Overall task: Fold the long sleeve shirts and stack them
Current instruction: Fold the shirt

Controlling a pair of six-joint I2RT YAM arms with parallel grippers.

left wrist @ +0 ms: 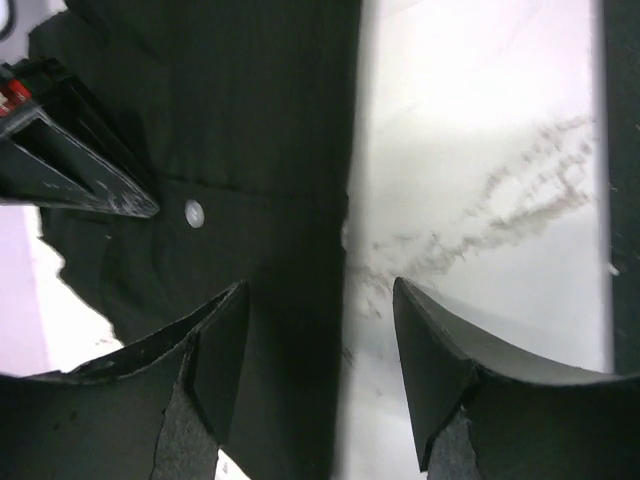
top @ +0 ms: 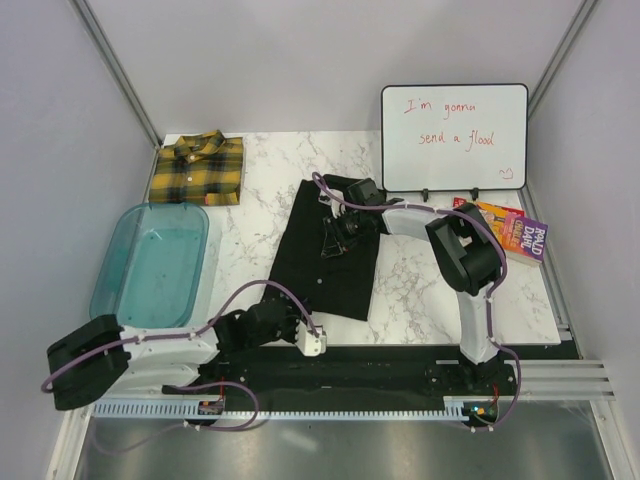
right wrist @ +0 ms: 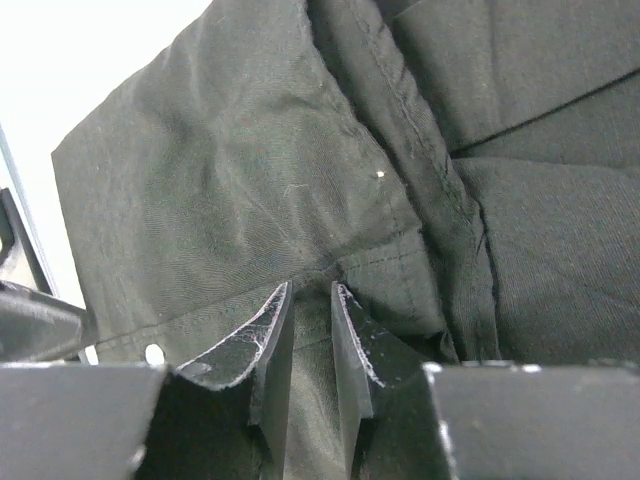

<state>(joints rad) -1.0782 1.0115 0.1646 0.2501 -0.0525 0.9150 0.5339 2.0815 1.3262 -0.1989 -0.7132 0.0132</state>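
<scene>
Blue translucent tub [top: 150, 265] on the left of the marble table [top: 260, 180], open top, only its bare blue floor showing. Neither shirt is in it.

Yellow-and-black plaid shirt [top: 197, 168] is folded, collar up, at the far left corner just behind the tub. Black shirt [top: 325, 250] lies flat mid-table as a long dark strip running from far to near, well apart from the plaid one. Whiteboard [top: 453, 137] with red writing stands at the far right, books [top: 510, 232] just in front of it.

The left arm lies low along the near edge, reaching right. The left gripper [top: 312, 340] sits at the black shirt's near hem. In the wrist view its jaws are spread wide and hold nothing, one finger [left wrist: 215, 340] over the cloth, the other over the marble, the shirt's edge between them. A white button [left wrist: 193, 212] is just ahead.

The right arm rises from the near right, elbow bent, forearm reaching left over the shirt's far half. The right gripper [top: 335, 232] is down on the black cloth. Its jaws stand at a narrow slit with the tips against a wrinkled seam. Can't tell if any cloth is pinched.
</scene>
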